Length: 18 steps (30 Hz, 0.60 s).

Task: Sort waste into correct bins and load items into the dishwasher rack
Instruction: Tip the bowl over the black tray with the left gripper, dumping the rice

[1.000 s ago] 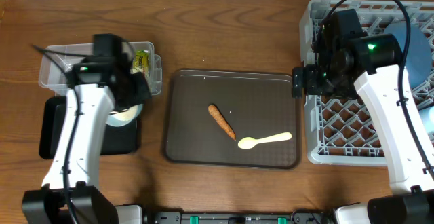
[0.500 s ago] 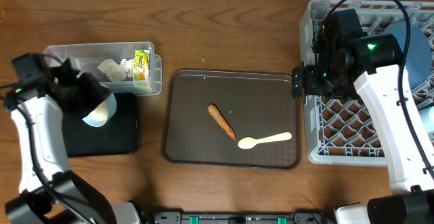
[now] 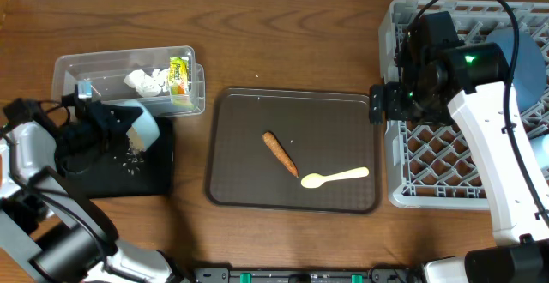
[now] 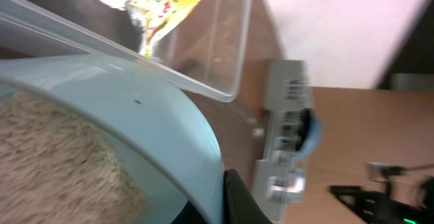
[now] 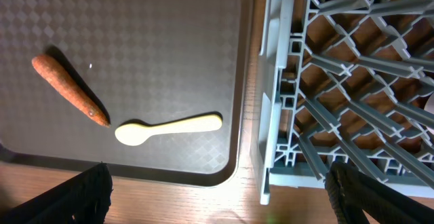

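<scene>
My left gripper point(image 3: 127, 135) is shut on the rim of the white bowl point(image 3: 144, 129) with a pale-blue inside. It holds the bowl tipped on its side over the black tray point(image 3: 159, 176). Loose rice grains point(image 3: 133, 159) lie on that tray. In the left wrist view rice point(image 4: 47, 156) still clings inside the bowl point(image 4: 163, 129). The clear tub point(image 3: 86, 70) holds tissue wads point(image 3: 147, 81) and the yellow-green wrapper point(image 3: 178, 75). The carrot point(image 3: 280, 153) and the yellow spoon point(image 3: 334, 177) lie on the brown tray point(image 3: 249, 189). My right gripper point(image 3: 377, 103) hangs open and empty over the gap between that tray and the rack point(image 3: 446, 159).
The grey rack fills the right side, with a dark-blue plate point(image 3: 533, 77) standing in it at the far right. In the right wrist view the carrot point(image 5: 68, 91) and spoon point(image 5: 169, 127) lie left of the rack's wall point(image 5: 271, 81).
My left arm has swung out to the left and tipped the bowl further onto its side. Rice grains now lie on the black tray. The right arm has not moved.
</scene>
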Motion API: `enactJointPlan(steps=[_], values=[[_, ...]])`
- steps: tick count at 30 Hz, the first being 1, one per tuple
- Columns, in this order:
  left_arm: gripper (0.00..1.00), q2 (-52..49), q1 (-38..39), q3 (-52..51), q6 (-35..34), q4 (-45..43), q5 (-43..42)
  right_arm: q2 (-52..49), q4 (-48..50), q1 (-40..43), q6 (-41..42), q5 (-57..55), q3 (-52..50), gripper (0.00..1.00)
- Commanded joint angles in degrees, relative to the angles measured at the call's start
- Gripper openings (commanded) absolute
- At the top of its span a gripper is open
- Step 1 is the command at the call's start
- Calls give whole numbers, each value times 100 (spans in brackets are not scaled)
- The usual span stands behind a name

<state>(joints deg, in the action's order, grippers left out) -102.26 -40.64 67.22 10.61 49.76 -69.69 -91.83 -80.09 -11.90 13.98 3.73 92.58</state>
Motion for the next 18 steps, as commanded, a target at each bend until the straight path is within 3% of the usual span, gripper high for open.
enactJointPlan(steps=[1, 7, 18], values=[[6, -306, -275, -264, 688, 68, -1335, -15, 0, 22, -76, -50, 7, 99], [6, -597, -684, -636, 848, 9, -2033, -15, 7, 22, -76, -50, 7, 99], [6, -595, -922, -640, 750, 52, -2044, -15, 13, 22, -76, -52, 7, 99]])
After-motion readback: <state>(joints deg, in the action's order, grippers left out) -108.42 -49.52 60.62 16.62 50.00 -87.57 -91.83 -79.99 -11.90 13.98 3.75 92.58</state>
